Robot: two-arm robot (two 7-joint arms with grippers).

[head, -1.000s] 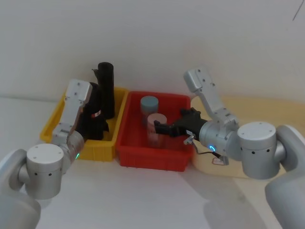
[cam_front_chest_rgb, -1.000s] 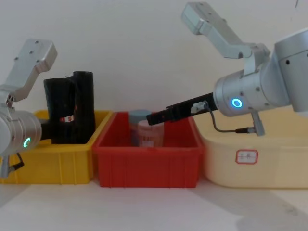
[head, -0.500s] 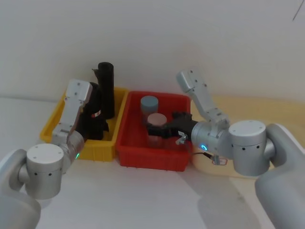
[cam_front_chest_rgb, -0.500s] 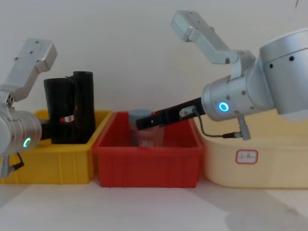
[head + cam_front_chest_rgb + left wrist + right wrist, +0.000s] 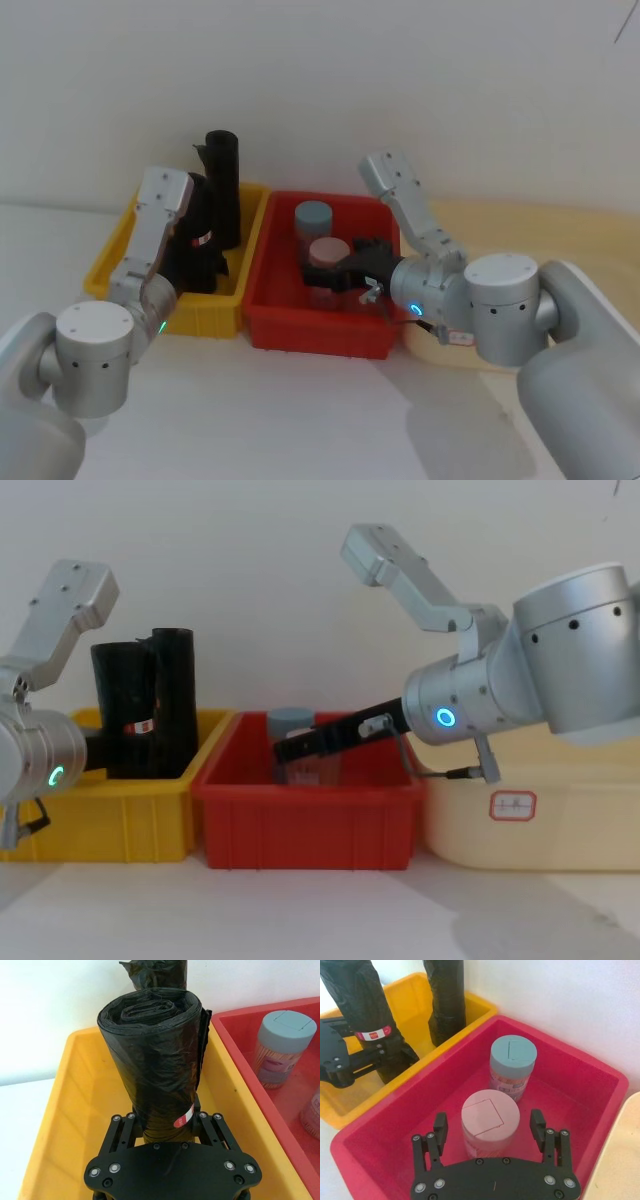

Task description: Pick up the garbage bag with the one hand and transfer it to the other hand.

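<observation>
Left gripper [image 5: 165, 1116] is clamped on the garbage bag [image 5: 155, 1060], fingers pressed to both sides of the roll low down, right at the red-and-white label band. The bag stands upright in the yellow bin [image 5: 75, 1110], near its front, with the plain black roll [image 5: 222, 185] just behind it. So the grasp looks made. The lift, though? By my reading, not yet: the roll's lower end sits down inside the bin and I can't tell whether it has left the floor.

Over to the right gripper [image 5: 489, 1119], spread wide and empty, hanging low in the red bin [image 5: 305, 825] next door. Its fingers straddle the pink-lidded jar [image 5: 487, 1135] without touching it, and the blue-lidded jar [image 5: 513, 1055] is just beyond. It points toward the yellow bin but is well apart from the bag.

On my count that's one step of three: gripped, yes; raised, not shown; handed over, not begun. What's left is the lift clear of the bin wall, the meeting of the two grippers, the right one's grip and the left one's release
</observation>
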